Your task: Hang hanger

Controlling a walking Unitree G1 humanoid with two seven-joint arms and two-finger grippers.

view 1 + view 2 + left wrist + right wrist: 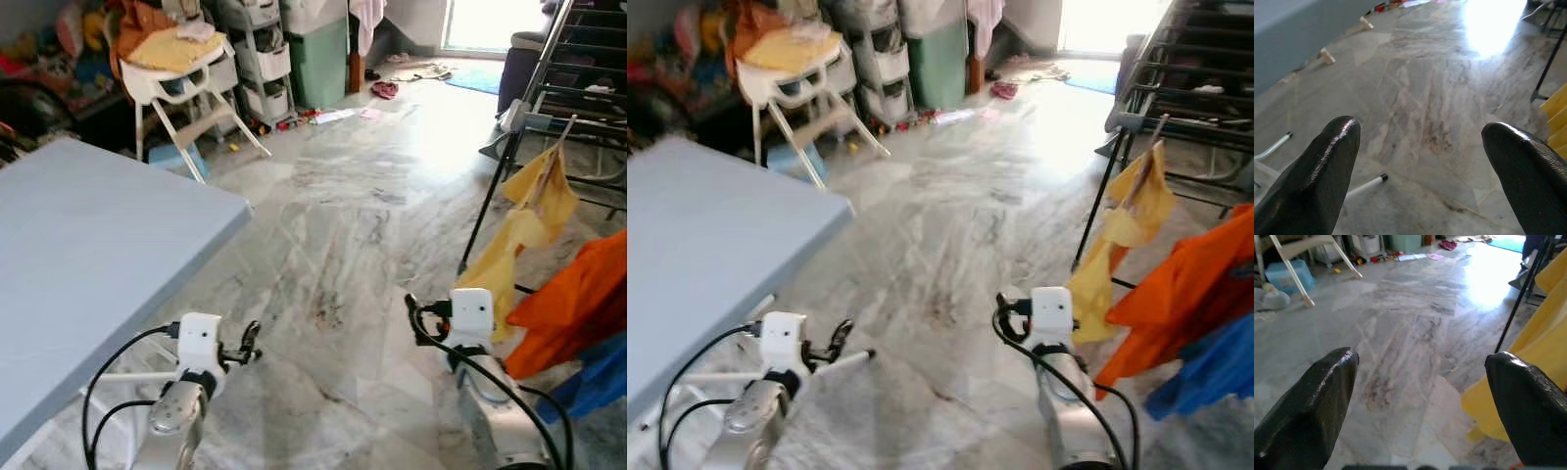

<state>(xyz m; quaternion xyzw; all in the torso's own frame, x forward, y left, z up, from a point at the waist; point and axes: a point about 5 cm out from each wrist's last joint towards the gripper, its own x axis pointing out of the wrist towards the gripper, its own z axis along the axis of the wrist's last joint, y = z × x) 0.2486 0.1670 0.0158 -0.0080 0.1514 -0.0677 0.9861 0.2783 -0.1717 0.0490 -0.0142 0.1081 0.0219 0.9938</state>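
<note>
Here, on the far left, a pale blue table (88, 245) stands just beside the left gripper (250, 345), which is held low over the grey marble floor (333, 245) with its two black fingers (1317, 181) spread wide and nothing between them. Ahead of it, well apart, is a white high chair (181, 83). The right gripper (1420, 411) is also spread wide and empty. Just to its right hangs a yellow cloth (524, 225) on a black drying rack (578, 78), then an orange garment (578, 299) and blue fabric (593, 382). A hanger's thin hook can be made out at the top of the yellow cloth.
</note>
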